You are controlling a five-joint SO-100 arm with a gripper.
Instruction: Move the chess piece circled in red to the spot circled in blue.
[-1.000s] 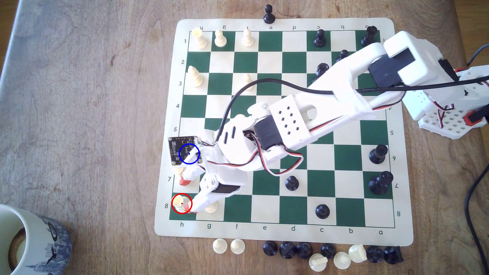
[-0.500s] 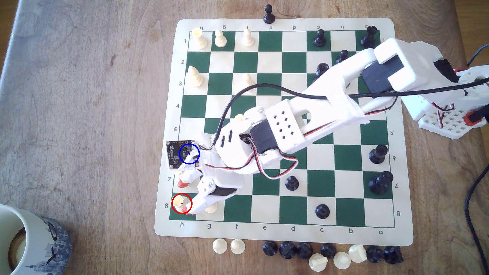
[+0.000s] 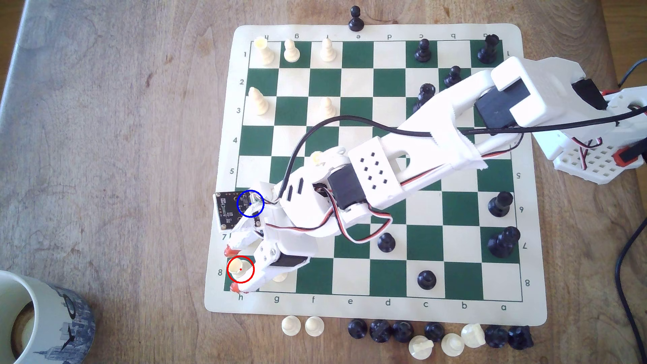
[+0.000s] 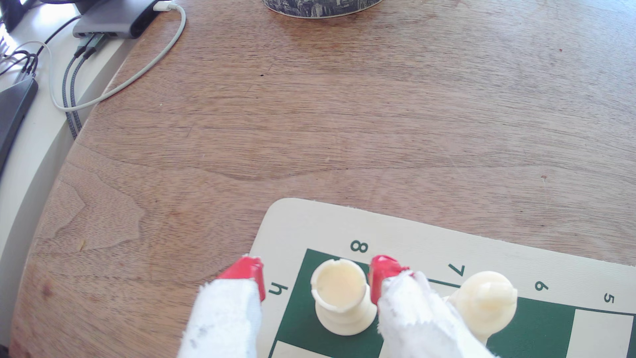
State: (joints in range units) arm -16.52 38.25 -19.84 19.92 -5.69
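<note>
Exterior view straight down over the whole chessboard (image 3: 357,168); wrist view close, oblique, sharing its h8 corner.

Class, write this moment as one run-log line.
phase: pre-grasp | gripper: jaws open, straddling short cream plastic rook | rook: upright on corner green square | blue-ringed square: not reached

The setting is a home or office desk used as a hobby robotics station. A worn wooden tabletop (image 3: 115,147) carries a roll-up vinyl chess mat (image 3: 371,311) and a printed ceramic mug (image 3: 42,322). Beyond the table edge, the wrist view shows a grey USB hub (image 4: 113,20) with braided cables (image 4: 70,99) and a white cable (image 4: 144,69).
</note>
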